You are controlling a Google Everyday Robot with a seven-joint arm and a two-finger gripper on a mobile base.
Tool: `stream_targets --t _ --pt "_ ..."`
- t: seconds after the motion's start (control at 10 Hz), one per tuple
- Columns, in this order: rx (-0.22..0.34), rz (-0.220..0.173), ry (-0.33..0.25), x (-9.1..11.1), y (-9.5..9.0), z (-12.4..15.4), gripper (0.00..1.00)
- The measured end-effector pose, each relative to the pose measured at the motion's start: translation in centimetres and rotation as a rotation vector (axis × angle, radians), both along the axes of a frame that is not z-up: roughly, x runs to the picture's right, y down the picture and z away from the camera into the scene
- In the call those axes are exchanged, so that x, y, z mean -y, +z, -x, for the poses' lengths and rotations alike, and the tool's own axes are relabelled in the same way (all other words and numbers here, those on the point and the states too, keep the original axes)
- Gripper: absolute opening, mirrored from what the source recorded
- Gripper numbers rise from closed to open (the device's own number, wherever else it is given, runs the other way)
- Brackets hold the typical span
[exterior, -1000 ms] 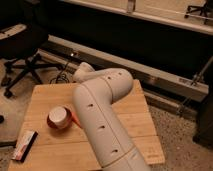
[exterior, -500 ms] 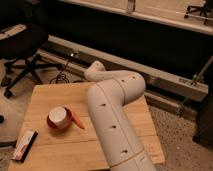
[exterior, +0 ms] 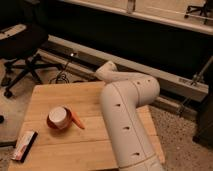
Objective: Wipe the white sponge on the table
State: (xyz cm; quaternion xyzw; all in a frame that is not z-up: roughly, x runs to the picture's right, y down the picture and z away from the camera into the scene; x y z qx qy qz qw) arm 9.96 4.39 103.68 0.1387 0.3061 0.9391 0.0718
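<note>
I'm looking down on the wooden counter point(exterior: 55, 97). My white arm point(exterior: 127, 125) is rising over its right half and bending at the elbow near the far edge. The gripper is hiding behind it, so I cannot tell its state. A white cup point(exterior: 59, 116) and an orange stick point(exterior: 76, 120) are lying left of the arm.

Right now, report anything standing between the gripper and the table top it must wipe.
Cannot tell: the gripper is out of view, beyond the arm bent over the far edge of the table. No sponge shows. A white cup and an orange object lie left of the arm.
</note>
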Motion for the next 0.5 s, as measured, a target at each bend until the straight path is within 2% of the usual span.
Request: stream_targets --t 0.5 --pt "-0.064 -0.010 -0.042 -1.4 -1.2 -4.6 0.20"
